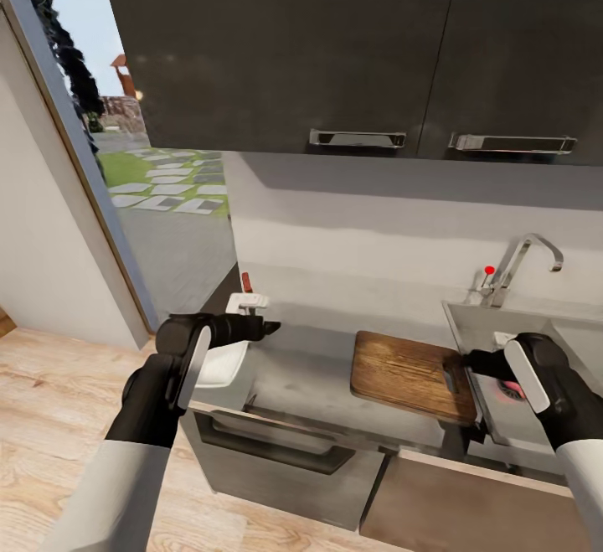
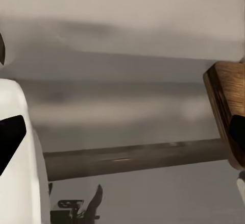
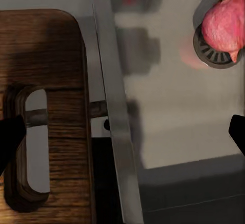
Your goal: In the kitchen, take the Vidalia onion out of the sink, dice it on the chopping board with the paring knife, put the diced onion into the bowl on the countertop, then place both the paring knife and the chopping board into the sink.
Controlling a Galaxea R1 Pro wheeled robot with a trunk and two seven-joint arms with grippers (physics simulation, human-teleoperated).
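Right tool (image 3: 122,137), fingers spread apart, hovers over the grey steel sink's (image 3: 168,106) rim between brown wooden chopping board (image 3: 46,71) and pink-red onion (image 3: 222,27); left tool's (image 1: 270,328) opening cannot be told.

The grey worktop (image 1: 310,384) holds a brown chopping board (image 1: 410,374) right beside the sink (image 1: 502,330). A white bowl (image 1: 219,365) sits at its other end.

No legible text, label, brand, number or sign appears on any surface in the three views, including the chopping board (image 1: 410,374), sink (image 1: 477,326) and upper cabinets (image 1: 285,41).
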